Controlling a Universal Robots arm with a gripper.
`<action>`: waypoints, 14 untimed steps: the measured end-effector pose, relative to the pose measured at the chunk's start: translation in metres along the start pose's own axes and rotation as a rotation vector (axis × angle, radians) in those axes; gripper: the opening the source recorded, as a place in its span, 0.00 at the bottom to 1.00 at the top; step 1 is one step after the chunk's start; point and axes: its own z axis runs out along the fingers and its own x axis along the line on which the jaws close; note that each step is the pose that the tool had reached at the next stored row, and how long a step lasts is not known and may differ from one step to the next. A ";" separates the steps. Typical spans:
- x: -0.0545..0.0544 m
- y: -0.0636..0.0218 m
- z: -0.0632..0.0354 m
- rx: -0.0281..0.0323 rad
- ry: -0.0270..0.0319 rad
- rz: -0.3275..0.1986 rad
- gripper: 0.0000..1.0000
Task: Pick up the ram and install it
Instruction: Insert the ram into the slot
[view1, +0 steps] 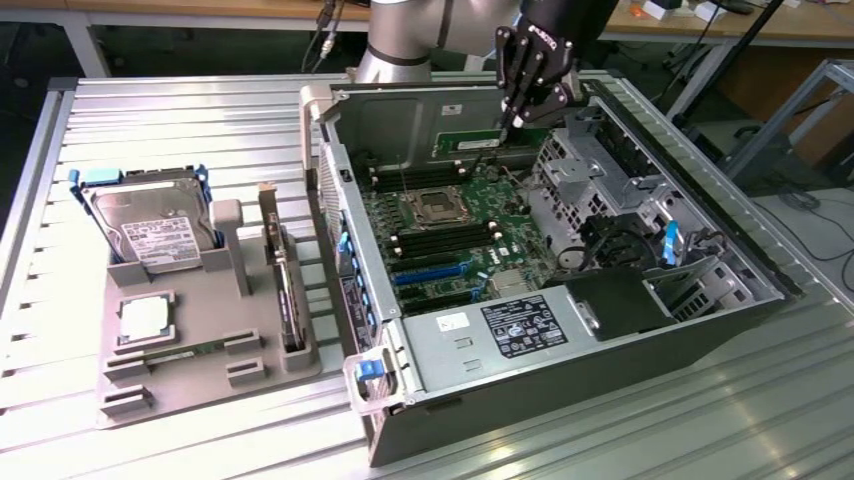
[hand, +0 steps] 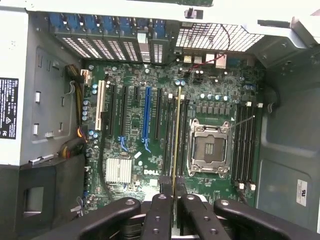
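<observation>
Pincer (hand: 173, 189) clamped narrow on the ram (hand: 176, 135), stick edge-on over the motherboard (hand: 132, 127), inside the open computer case (view1: 400, 120)

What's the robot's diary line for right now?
claw: shut on ram | ram: edge-on over green board, beside empty chip socket | place: inside open computer case
</observation>
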 end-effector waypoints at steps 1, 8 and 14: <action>0.000 0.0000 0.0000 0.0000 0.0000 0.000 0.13; 0.001 -0.0007 0.0073 0.0000 -0.0001 0.000 0.13; 0.001 -0.0023 0.0269 0.0001 -0.0012 0.018 0.13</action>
